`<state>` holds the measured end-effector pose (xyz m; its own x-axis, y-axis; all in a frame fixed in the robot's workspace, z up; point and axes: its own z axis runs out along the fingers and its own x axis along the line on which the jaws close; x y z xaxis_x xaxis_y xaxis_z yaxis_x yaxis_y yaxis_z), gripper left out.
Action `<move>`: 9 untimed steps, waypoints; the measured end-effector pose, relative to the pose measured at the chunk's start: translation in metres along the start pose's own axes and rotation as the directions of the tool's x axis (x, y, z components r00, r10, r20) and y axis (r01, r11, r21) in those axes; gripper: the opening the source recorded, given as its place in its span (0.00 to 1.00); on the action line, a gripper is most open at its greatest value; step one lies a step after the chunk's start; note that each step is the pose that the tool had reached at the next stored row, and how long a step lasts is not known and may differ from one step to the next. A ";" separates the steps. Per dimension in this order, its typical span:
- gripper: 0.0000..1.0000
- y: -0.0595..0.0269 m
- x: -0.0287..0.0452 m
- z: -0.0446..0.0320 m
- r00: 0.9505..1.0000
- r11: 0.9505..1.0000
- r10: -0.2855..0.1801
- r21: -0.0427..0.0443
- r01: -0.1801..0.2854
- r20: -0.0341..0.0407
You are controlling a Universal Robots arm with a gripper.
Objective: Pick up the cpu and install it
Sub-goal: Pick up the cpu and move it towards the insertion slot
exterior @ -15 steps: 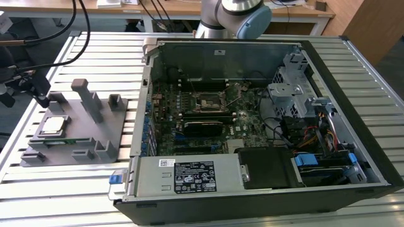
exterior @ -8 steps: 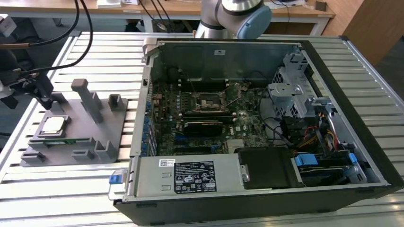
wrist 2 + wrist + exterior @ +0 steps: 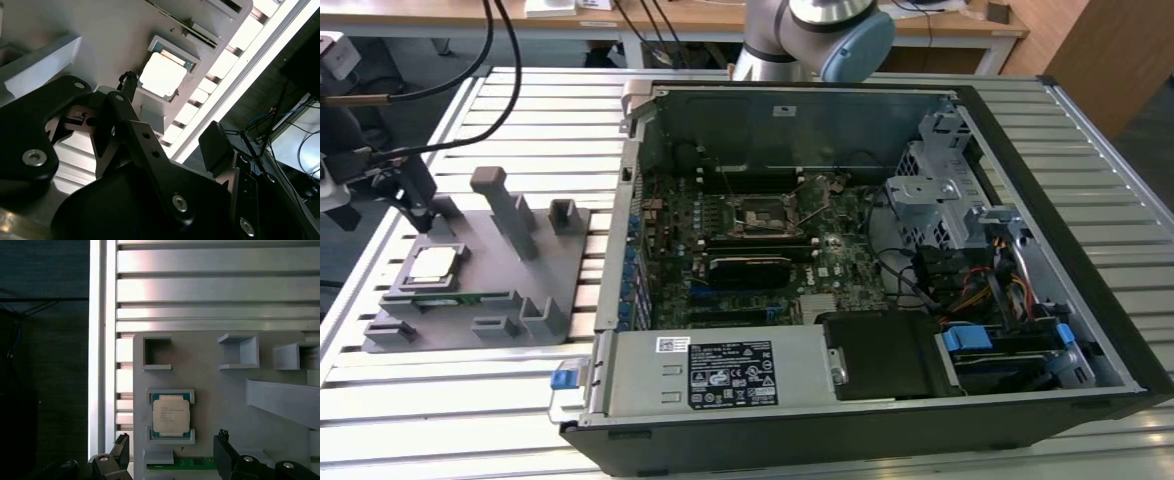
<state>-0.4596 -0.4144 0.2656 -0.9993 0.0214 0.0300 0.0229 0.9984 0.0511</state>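
- Cpu [image 3: 171, 415]: lay flat in its pocket on the grey holder tray [image 3: 220, 390], at the exterior view's left, well apart from the open computer case [image 3: 801, 120].
- Gripper [image 3: 171, 436]: fingers spread wide and empty, hovering over the tray. The cpu lay in line with the gap between them, ungripped.
- Green memory stick [image 3: 190, 462]: just beside the cpu pocket.

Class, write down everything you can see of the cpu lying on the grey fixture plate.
The cpu is a small flat square chip with a silvery-grey metal top, faint print and a thin greenish rim. It lies flat, top up, seated in a framed pocket of the grey fixture plate. Only the pocket touches it; the gripper hovers close by, jaws open, not touching it.
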 end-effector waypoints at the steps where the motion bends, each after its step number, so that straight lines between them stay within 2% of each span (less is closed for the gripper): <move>1: 0.76 0.0000 -0.0005 0.0004 1.000 1.000 0.000 0.000 0.000 -0.003; 9: 0.76 -0.0001 -0.0013 0.0031 1.000 1.000 0.001 0.000 -0.001 -0.010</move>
<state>-0.4585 -0.4144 0.2624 -0.9990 0.0214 0.0399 0.0234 0.9984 0.0507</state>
